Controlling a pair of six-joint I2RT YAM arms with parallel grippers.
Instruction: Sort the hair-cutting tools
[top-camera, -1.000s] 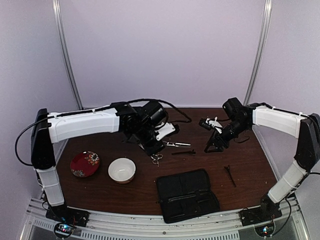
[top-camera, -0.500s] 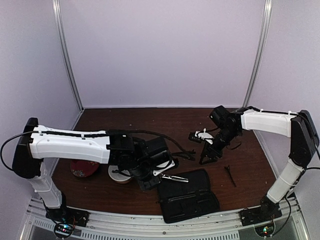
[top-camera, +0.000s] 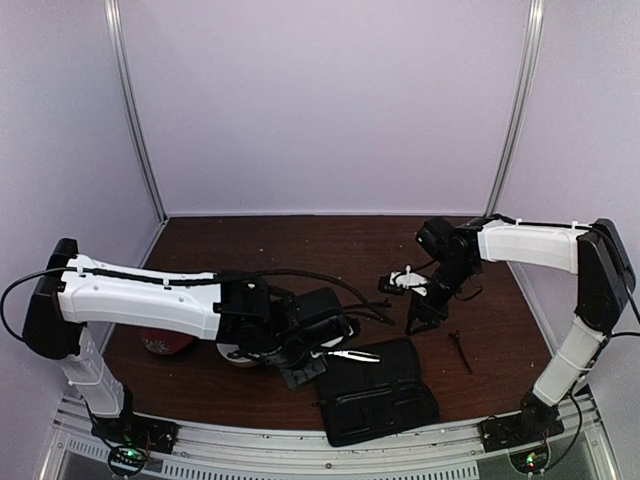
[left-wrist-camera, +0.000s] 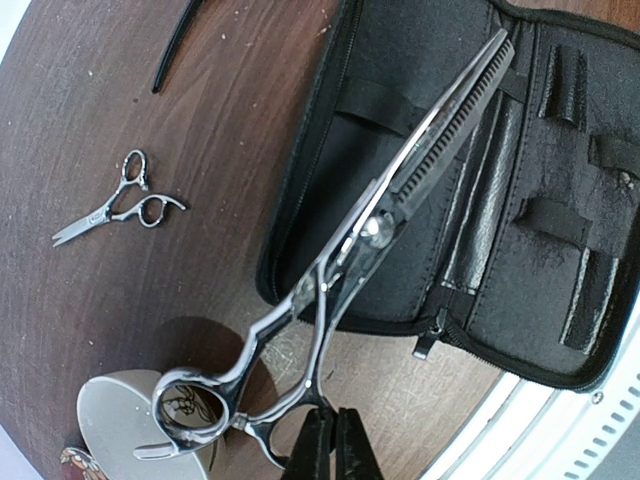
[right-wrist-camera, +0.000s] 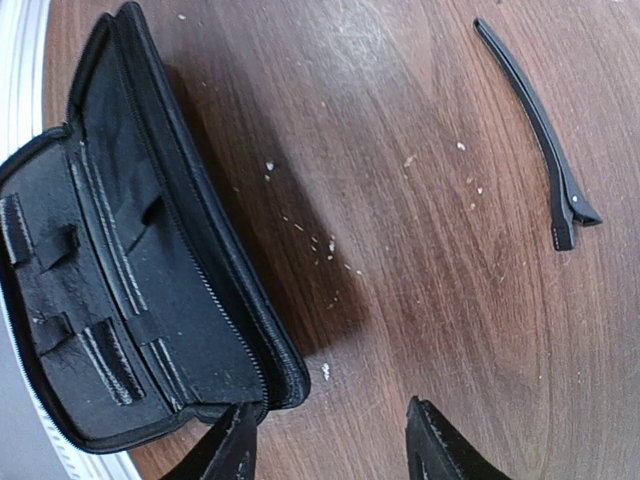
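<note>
Left pincer (left-wrist-camera: 328, 425) is clenched on a ring handle of the long scissors (left-wrist-camera: 375, 230), blades reaching over the open pouch's (left-wrist-camera: 560, 200) left rim. Small scissors (left-wrist-camera: 120, 205) lie on bare desk (left-wrist-camera: 220, 110) near the pouch. Right pincer (right-wrist-camera: 330, 435) hangs released, empty, over free desk between the pouch and the black clip (right-wrist-camera: 540, 130).

An open black zip pouch (left-wrist-camera: 540, 250), its lining crossed by elastic loops, lies on the brown desk (left-wrist-camera: 230, 120), ahead and to the right of the left fingers (left-wrist-camera: 312, 452). A white bowl (left-wrist-camera: 120, 420) sits just left of those fingers, with a red patterned dish (top-camera: 165, 340) on its far side. One pouch corner lies just ahead of the right fingers (right-wrist-camera: 232, 448).
</note>
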